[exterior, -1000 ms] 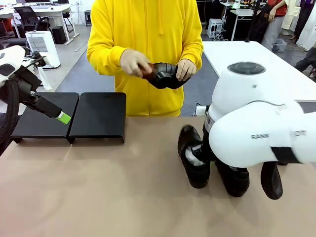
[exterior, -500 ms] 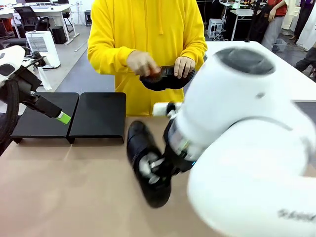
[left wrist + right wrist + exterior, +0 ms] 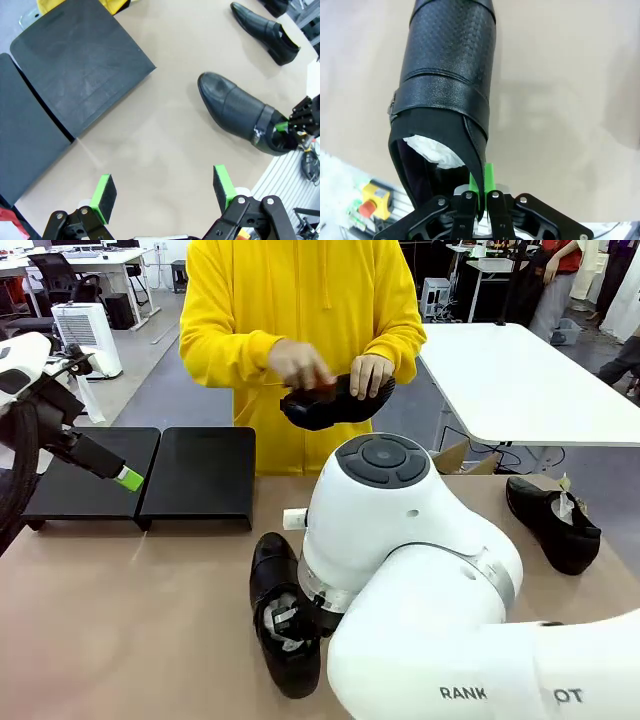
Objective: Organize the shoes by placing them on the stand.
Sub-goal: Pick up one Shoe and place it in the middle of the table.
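Firmly clenched, the right jaws grip a black dress shoe [image 3: 447,65] by its heel rim, toe pointing away; the left jaws hang released, the stand [image 3: 80,60] beyond them.

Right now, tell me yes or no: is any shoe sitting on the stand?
No, in the front view both panels of the stand are bare, and the shoe held by the right gripper is apart from it.
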Controlling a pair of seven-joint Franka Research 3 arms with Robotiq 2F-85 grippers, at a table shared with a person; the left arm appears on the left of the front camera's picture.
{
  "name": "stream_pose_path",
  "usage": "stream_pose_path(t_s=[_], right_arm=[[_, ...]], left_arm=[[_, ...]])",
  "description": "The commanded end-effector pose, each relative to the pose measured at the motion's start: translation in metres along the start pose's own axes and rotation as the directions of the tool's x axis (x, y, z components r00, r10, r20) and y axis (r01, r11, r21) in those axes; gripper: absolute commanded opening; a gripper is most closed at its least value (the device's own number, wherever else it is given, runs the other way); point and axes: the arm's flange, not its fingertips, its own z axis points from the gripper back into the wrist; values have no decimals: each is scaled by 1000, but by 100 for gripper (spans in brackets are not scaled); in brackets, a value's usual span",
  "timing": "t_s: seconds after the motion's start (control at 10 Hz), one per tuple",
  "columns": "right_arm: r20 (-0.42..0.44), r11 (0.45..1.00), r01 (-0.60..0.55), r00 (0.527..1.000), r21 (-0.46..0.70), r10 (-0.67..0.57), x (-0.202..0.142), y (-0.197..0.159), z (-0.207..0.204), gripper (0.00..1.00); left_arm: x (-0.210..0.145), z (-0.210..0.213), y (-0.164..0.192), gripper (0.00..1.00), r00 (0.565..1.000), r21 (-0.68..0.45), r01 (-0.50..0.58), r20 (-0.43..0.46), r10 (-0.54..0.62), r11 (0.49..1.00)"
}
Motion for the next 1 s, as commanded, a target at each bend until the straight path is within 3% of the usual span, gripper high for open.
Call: stream_pose_path(t_s=[0.0,0.1,0.2,0.6,0.7,0.9], right_arm=[[63,994,92,994,-66,-88,11,12,-7,0],[54,993,101,994,-68,-97,11,11,-13,4],[35,993,97,995,-65,-95,10,9,-18,19],[-7,993,112,994,-42,-112,10,-1,-24,93],[25,991,129,991,-30,-128,13,-9,-12,100],[103,993,117,988,-32,-113,15,-21,25,100]], left_arm=[[-1,1,2,100,1000,-24,12,15,-12,1000],[-1,1,2,100,1000,-24,12,15,-12,1000],[-1,1,2,100,1000,-24,12,15,-12,1000],[-1,1,2,100,1000,-24,12,15,-12,1000],[-1,1,2,100,1000,-24,12,15,-12,1000],[-1,1,2,100,1000,-24,12,15,-12,1000]])
